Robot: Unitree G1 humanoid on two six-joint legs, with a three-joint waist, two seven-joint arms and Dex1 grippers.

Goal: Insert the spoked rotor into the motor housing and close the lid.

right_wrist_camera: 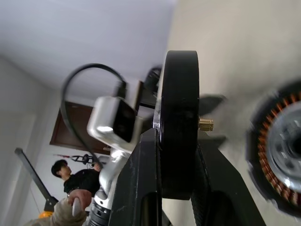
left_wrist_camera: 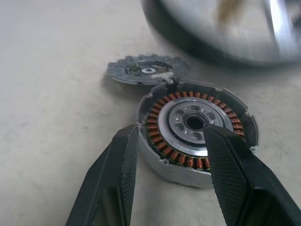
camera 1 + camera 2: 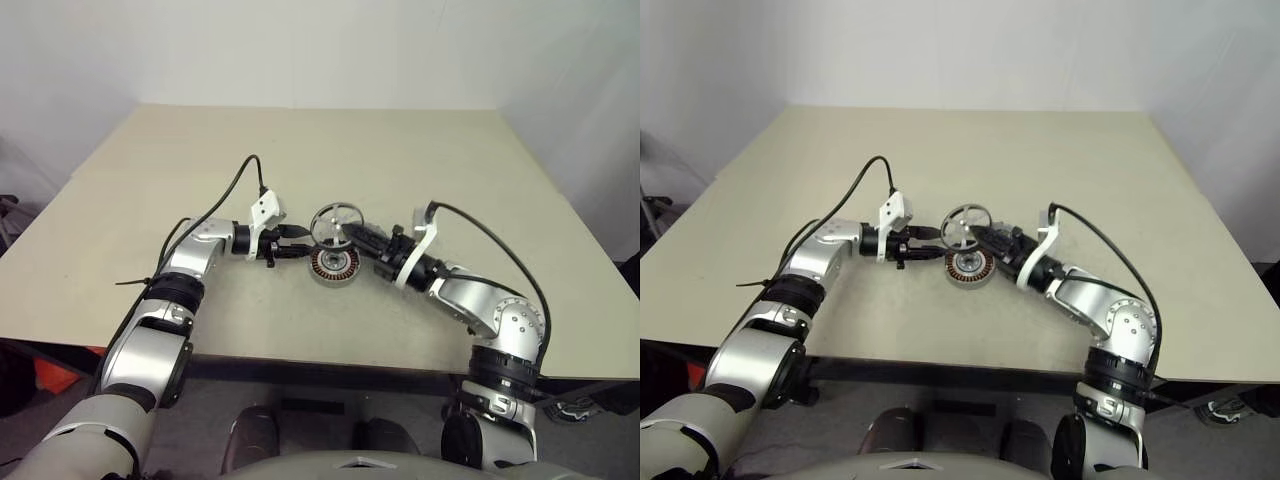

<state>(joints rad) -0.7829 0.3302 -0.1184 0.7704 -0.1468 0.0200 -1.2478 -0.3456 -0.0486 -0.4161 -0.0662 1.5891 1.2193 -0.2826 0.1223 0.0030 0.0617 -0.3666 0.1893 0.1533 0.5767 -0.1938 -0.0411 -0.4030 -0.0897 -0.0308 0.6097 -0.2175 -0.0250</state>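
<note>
The spoked rotor [image 3: 335, 222] hangs upright just above the table, its black rim pinched edge-on in my right gripper [image 3: 353, 232], which is shut on it. In the right wrist view a short brass shaft sticks out of the rotor [image 1: 179, 122] toward the motor housing [image 1: 282, 150]. The motor housing [image 3: 333, 266] rests on the table right below the rotor, copper windings facing up. My left gripper [image 3: 298, 243] stands open at the housing's left side; its fingers [image 2: 117, 160] flank the housing's near edge [image 2: 197, 132]. The lid [image 2: 141, 70] lies flat, ribbed face up, just beyond the housing.
The beige table [image 3: 450, 160] stretches wide behind and to both sides of the parts, with its front edge close below my arms. Black cables loop from both wrists. A person [image 1: 77, 181] stands far off in the background of the right wrist view.
</note>
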